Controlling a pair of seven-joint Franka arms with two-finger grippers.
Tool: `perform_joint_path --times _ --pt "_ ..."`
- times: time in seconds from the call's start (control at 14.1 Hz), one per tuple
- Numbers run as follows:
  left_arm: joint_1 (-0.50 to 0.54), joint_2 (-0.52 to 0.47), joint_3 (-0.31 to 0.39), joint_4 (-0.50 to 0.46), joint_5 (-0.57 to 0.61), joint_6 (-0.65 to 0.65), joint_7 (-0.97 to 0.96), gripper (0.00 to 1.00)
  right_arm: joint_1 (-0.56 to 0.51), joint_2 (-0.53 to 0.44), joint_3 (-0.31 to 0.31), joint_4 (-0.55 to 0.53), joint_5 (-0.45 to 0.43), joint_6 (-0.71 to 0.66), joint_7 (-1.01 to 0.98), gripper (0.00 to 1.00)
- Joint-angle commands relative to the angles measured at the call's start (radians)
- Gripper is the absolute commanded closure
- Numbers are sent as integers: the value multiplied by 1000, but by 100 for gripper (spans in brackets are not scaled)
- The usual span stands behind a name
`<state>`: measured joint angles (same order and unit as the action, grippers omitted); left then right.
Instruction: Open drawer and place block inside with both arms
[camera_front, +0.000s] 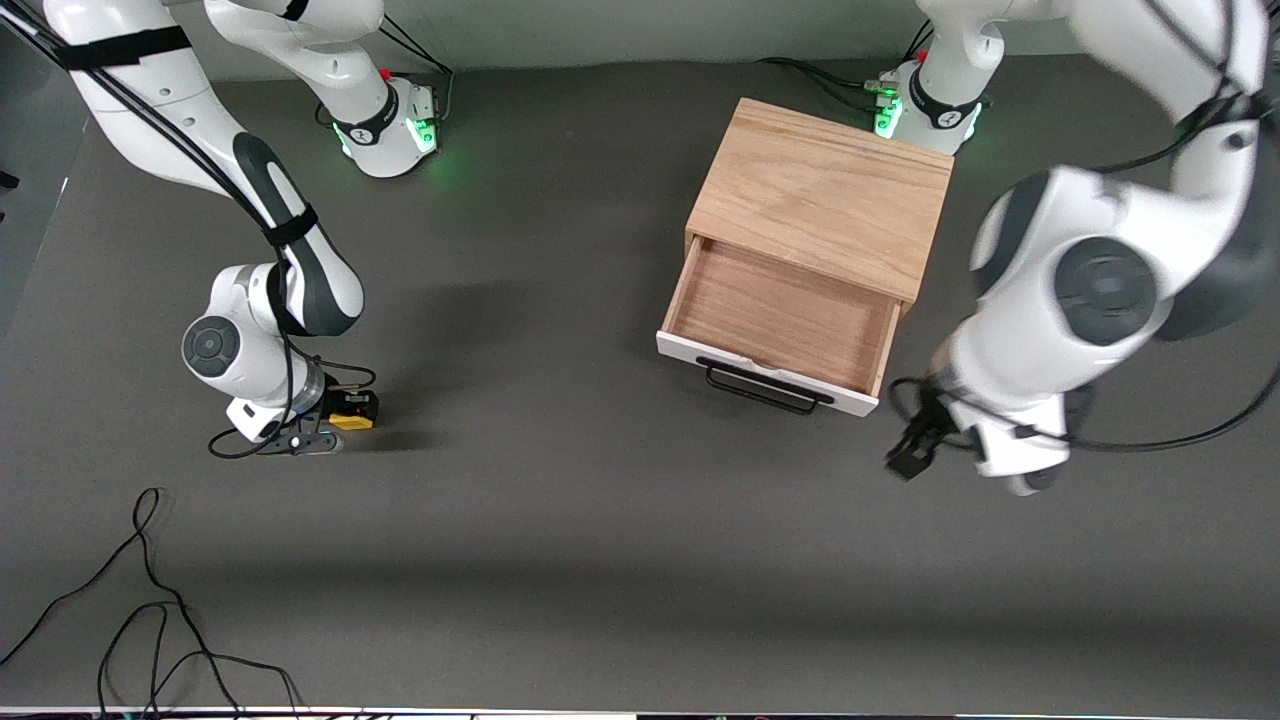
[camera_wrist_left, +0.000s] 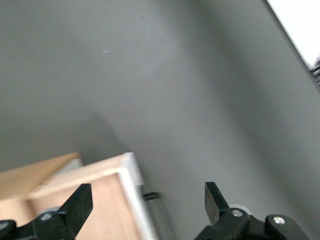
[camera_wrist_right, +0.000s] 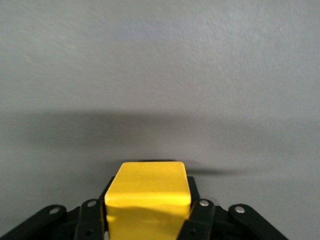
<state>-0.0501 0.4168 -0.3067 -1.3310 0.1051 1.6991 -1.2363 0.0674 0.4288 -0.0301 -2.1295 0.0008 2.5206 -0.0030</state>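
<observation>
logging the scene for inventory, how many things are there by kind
robot grippers: 2, the right gripper shut on the yellow block, the left gripper open over the table beside the drawer
blocks: 1, the yellow block
cabinets: 1, with its drawer open
loose cables: 1
total: 5

The pulled-out shallow light-wood drawer (camera_front: 783, 318) with white front lies open from above. Bare grey table (camera_front: 560, 480) separates it from the right gripper (camera_front: 335, 425), which clamps the small yellow cube (camera_wrist_right: 147, 192).
</observation>
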Motion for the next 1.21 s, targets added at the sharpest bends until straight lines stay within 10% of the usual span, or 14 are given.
perform_joint_path --times 0.0,0.5,1.14 --pt "83 -97 0 -59 -47 -140 278 0 32 -85 -2 57 -4 -146 32 70" --pt "251 -358 6 -327 -113 -170 811 0 146 -116 -4 474 -2 -658 228 80" --pt "257 -469 24 -415 -85 -141 1245 0 296 2 77 943 151 -902 654 87"
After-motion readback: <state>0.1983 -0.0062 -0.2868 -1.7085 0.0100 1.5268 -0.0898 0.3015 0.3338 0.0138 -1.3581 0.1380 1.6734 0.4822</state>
